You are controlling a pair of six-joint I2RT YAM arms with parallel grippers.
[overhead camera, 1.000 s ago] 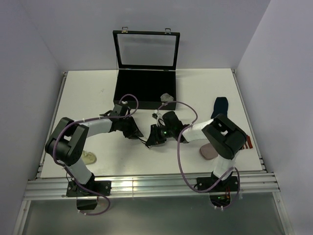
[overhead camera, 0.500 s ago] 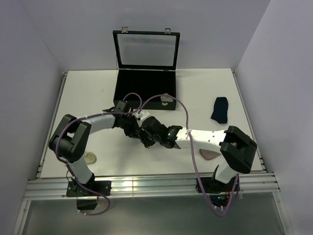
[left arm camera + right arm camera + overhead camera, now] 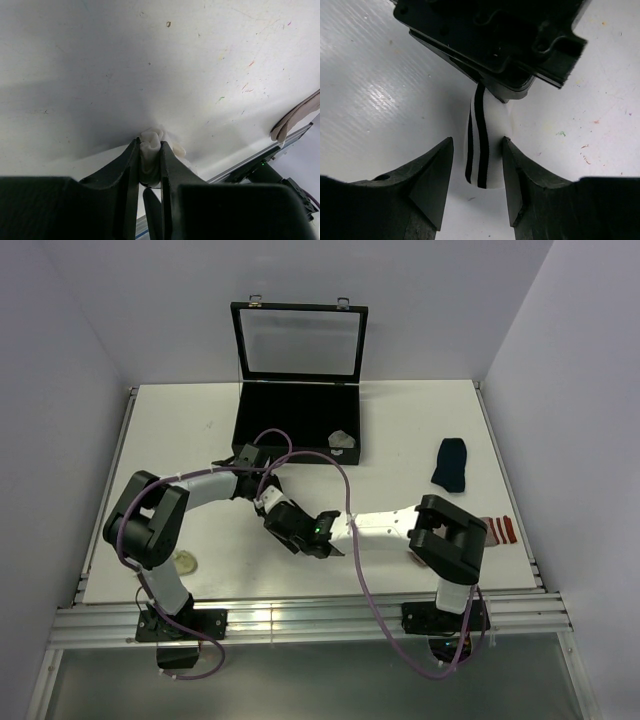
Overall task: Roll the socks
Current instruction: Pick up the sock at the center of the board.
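At table (image 3: 180,440) centre, left gripper (image 3: 149,150) is clamped on a bunched end of the white sock (image 3: 487,165), which lies on the surface and shows two black stripes along its length. Right gripper (image 3: 477,145) has its jaws apart, one finger either side of that sock; contact cannot be told. Versus one second ago: right arm (image 3: 385,523), then folded, is now stretched leftward, its gripper close under the left one; left arm barely shifted. At the right table edge, more of the striped-cuff sock (image 3: 497,530) is uncovered. Navy sock (image 3: 450,462) is unchanged, well apart at right. Count: four socks, two arms, one open black case (image 3: 285,425) at the back with one pale bundle (image 3: 343,438) inside, too small to identify.
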